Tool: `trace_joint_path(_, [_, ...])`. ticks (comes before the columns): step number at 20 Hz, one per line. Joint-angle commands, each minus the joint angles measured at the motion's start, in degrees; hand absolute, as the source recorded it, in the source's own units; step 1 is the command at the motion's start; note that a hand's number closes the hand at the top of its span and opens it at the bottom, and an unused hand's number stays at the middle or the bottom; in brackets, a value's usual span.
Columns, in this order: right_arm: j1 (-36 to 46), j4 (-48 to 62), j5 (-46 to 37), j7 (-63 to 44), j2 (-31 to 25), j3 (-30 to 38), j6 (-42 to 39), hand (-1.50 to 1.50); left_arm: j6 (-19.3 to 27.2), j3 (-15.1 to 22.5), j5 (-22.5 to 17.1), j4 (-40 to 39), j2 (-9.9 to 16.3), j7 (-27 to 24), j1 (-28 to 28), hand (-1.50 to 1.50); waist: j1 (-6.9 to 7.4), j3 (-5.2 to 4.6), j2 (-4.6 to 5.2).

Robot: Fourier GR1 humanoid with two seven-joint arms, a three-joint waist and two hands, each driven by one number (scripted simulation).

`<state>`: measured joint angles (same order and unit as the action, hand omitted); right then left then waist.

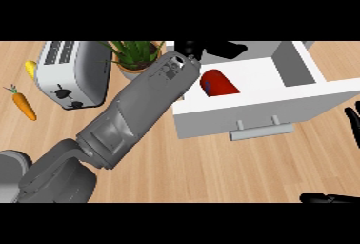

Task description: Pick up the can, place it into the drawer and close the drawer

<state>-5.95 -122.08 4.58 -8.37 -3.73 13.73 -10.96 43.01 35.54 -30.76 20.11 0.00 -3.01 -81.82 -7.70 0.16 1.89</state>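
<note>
The red can (219, 83) lies on its side inside the open white drawer (281, 102), near its left wall. My left forearm stretches from the lower left across the counter to the drawer. My left hand (211, 47) hovers over the drawer's back left corner, just beyond the can, fingers relaxed and holding nothing. The forearm's end is just left of the can. The drawer's grey handle (262, 129) faces me. My right hand (352, 121) rests open at the right edge, fingers up.
A silver toaster (70, 71) stands at the back left, with a potted plant (134, 55) between it and the drawer. A carrot (25, 106) and a yellow item (30, 69) lie left of the toaster. Bare wooden counter (211, 167) stretches in front of the drawer.
</note>
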Motion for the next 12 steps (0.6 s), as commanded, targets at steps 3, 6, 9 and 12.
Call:
trace_joint_path(3, [-0.4, -2.4, -2.2, 0.4, 0.3, -1.2, 0.5, -1.50, 2.0, 0.8, -2.4, 0.6, 0.0, -0.7, 0.9, -1.50, -0.17, -0.04, -0.03])
trace_joint_path(6, [0.1, -2.5, -5.0, 3.0, -3.2, 0.3, -1.0, -1.50, 4.2, 1.0, -4.0, 2.1, 0.0, -1.7, 2.5, -1.50, -0.57, -0.04, 0.11])
trace_joint_path(9, [-0.4, -4.5, -8.8, 4.6, -6.0, 0.5, -2.0, -1.50, 3.8, 0.7, -5.3, 3.2, 0.0, -2.1, 1.8, -1.50, 0.09, -0.07, -0.22])
trace_joint_path(12, [0.3, -5.6, -13.2, 4.7, -5.9, -1.4, -0.9, -1.50, 1.4, -1.1, -6.8, 2.4, 0.0, -3.7, 1.3, -1.50, 1.68, -0.13, -0.27])
